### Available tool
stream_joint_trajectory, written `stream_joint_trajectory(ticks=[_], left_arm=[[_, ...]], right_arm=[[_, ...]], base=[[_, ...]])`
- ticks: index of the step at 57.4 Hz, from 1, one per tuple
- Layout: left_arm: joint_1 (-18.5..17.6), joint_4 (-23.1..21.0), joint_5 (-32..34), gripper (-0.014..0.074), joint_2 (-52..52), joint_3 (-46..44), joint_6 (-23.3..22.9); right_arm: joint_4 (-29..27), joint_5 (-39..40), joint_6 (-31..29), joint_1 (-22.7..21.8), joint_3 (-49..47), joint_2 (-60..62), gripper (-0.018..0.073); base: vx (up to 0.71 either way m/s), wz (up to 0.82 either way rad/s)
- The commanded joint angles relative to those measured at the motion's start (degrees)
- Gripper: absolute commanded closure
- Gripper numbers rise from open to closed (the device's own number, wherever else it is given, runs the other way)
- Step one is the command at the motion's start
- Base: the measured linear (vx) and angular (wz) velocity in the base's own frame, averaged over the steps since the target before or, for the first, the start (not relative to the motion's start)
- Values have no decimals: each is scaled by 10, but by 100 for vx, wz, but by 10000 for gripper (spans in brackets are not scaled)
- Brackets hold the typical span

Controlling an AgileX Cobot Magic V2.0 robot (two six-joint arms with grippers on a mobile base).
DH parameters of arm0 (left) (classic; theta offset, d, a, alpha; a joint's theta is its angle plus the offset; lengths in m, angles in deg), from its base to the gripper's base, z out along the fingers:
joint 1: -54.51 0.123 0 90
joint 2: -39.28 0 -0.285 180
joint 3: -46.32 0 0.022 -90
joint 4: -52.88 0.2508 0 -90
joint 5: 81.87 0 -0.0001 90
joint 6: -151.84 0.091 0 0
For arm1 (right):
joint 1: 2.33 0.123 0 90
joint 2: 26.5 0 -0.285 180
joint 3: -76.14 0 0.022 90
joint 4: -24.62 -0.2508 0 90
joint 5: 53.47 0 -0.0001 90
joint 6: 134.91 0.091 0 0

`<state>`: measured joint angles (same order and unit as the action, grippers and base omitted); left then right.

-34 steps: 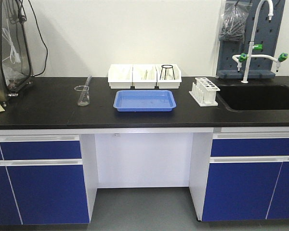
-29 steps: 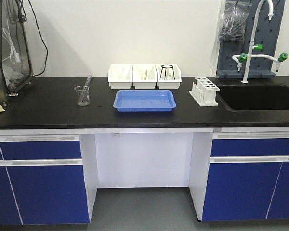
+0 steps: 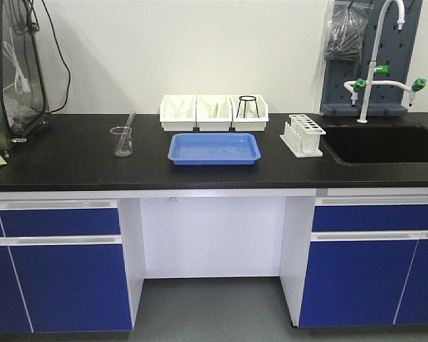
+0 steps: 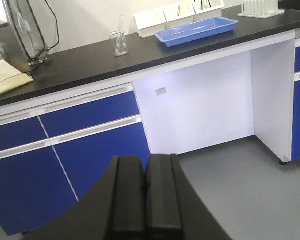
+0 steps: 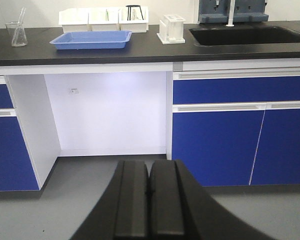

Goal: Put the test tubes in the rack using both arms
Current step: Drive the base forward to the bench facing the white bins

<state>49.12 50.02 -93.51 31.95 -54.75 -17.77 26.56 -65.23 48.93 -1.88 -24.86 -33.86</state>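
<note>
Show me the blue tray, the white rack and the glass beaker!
blue tray [image 3: 214,149], front view, on its bare floor.
white rack [image 3: 302,137], front view, on its side.
glass beaker [image 3: 122,144], front view, on its clear body.

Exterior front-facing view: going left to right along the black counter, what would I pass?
Metal-framed device → glass beaker → blue tray → white rack → black sink.
</note>
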Motion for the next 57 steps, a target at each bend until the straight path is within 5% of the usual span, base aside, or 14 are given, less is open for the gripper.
stream_joint_trajectory(ticks=[1, 57], left_arm=[[2, -2, 46, 617, 6, 15, -4], [2, -2, 46, 617, 6, 15, -4]], right_arm=[[7, 46, -3, 0, 6, 6, 567], [7, 46, -3, 0, 6, 6, 567]], base=[[0, -1], [17, 0]])
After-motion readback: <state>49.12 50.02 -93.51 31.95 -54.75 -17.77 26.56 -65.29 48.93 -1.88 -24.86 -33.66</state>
